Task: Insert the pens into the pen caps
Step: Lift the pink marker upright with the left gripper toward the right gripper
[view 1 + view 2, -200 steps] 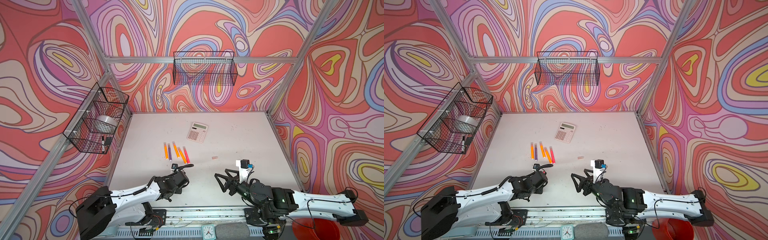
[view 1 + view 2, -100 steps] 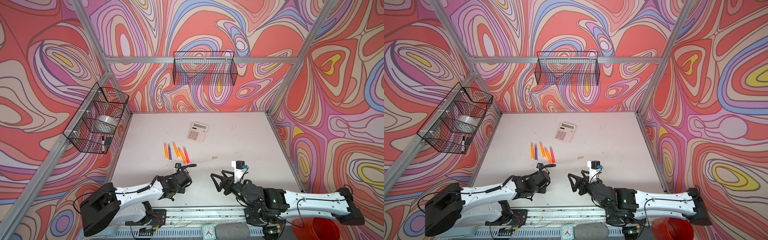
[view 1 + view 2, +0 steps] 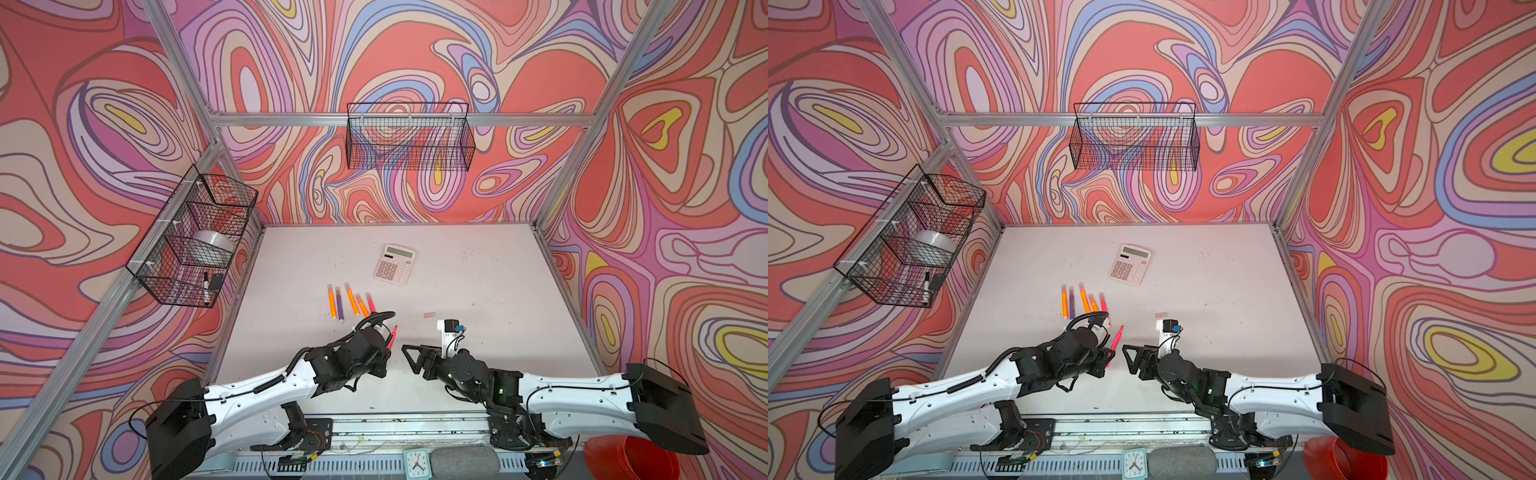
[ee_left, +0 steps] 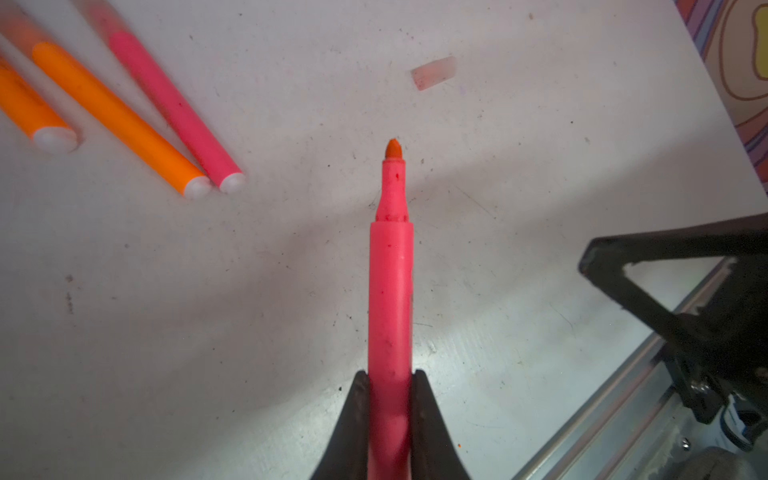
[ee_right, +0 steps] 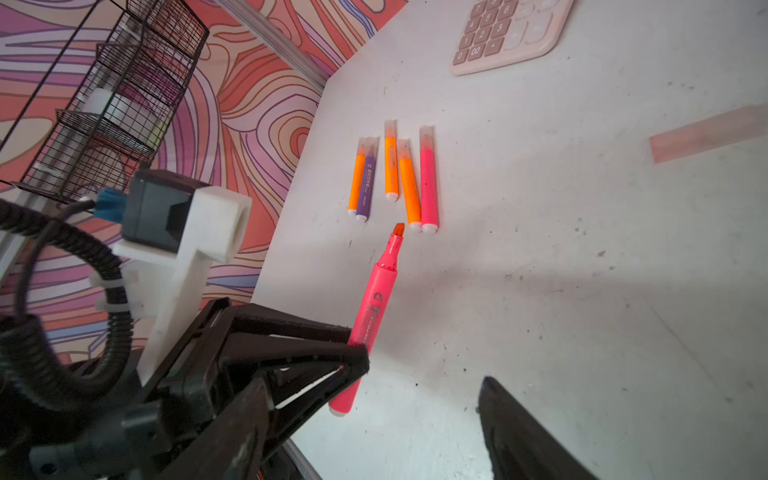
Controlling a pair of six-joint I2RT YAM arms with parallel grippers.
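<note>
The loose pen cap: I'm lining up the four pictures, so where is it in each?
Top view: loose pen cap right of the pen row.
Top view: same spot.
Left wrist: beyond the held pink pen's tip.
Right wrist: blurred strip on the table.
Shared landmark: the held pink pen.

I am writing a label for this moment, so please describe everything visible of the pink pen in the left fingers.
The pink pen is a slim, smooth, plastic-looking stick without a cap: a narrower neck ends in a small orange wedge tip. Dark print runs along its side, and its back end is white. The left arm's fingers clamp its rear half from both sides; nothing else seems to touch it. It appears to hang tilted in the air.
</note>
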